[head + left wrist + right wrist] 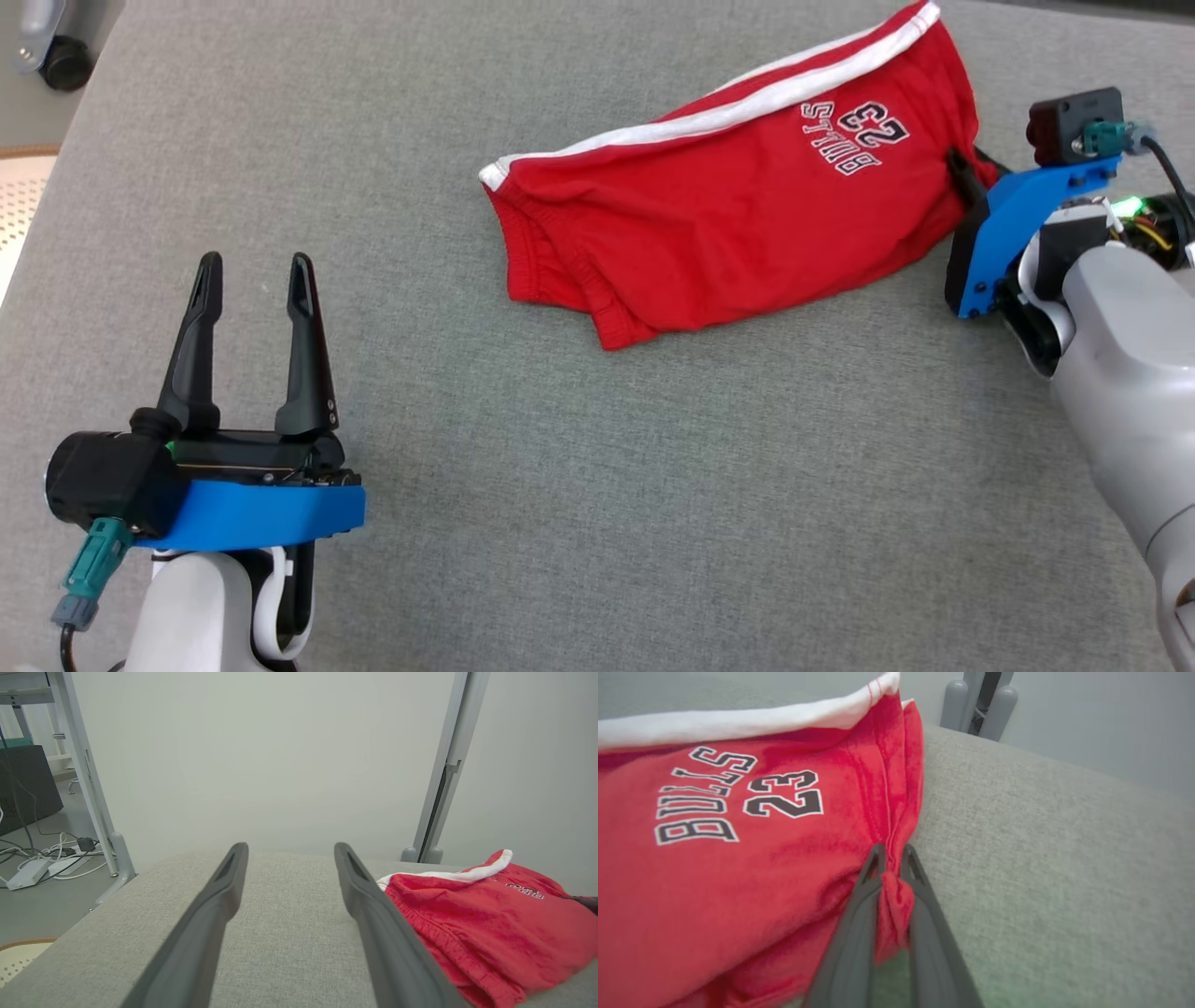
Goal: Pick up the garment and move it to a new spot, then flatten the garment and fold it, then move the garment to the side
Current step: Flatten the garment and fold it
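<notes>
Right tool (pixel 892 854) pinching edge of red shorts (pixel 728 224) (fabric bunched), left tool (pixel 254 275) wide, well apart

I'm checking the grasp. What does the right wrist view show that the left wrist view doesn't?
Right wrist view: the right end effector shut on a bunched edge of the red shorts, and the BULLS 23 print readable. Left wrist view: the left end effector open above the cushion, and cables on the floor. Both: the red shorts on the cushion.
</notes>
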